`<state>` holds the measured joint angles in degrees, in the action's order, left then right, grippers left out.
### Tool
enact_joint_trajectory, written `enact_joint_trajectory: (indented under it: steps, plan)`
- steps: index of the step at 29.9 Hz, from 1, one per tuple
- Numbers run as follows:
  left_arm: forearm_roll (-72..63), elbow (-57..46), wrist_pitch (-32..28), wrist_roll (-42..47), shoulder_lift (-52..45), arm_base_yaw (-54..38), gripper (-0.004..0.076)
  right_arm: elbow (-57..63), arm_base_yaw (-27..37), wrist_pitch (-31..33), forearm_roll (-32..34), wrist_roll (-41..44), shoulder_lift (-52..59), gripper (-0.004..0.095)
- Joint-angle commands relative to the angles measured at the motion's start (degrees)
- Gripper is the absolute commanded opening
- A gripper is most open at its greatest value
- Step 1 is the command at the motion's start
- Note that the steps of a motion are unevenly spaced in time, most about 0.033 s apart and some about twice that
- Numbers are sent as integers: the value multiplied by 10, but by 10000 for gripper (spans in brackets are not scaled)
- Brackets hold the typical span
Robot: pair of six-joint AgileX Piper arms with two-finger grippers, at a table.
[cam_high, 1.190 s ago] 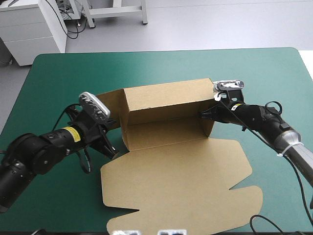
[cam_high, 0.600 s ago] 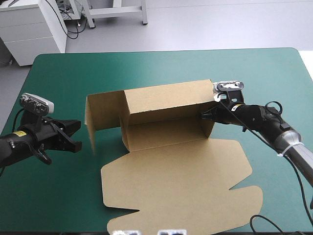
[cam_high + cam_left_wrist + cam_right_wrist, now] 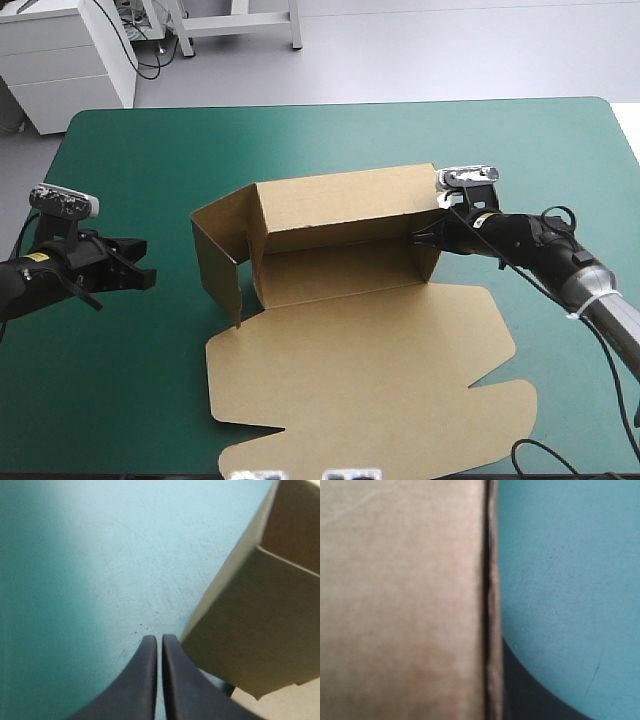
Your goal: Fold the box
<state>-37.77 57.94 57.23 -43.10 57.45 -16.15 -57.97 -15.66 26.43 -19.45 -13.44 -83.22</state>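
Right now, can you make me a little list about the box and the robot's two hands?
box: brown, half folded, back wall up, lid flat on the teal-green cover
left flap: standing, untouched
left gripper: shut, empty, away from the box
right gripper: shut on the box's right wall

Bright, even light; soft shadow inside the box [image 3: 330, 270] (pale glare on the teal-green cover [image 3: 165, 525]).
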Motion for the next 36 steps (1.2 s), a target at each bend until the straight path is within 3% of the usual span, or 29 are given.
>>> enact_joint_trajectory:
  steps: [1,9,19,25,30,36]
  plan:
    - [-59,16,-28,3,19,-23,15,-2,0,54,11,5,6,-19]
    - [-80,16,-30,2,46,-46,15,-6,0,71,11,30,6,-19]
    - [-80,16,-61,2,46,-45,15,-141,0,277,76,102,6,-17]
    - [-98,16,-68,2,51,-44,15,-246,0,451,101,130,6,-15]
    - [-97,16,-62,2,56,-44,15,-290,0,451,124,155,-8,-15]
    - [-97,16,-59,3,56,-44,15,-329,0,451,99,163,-87,-15]
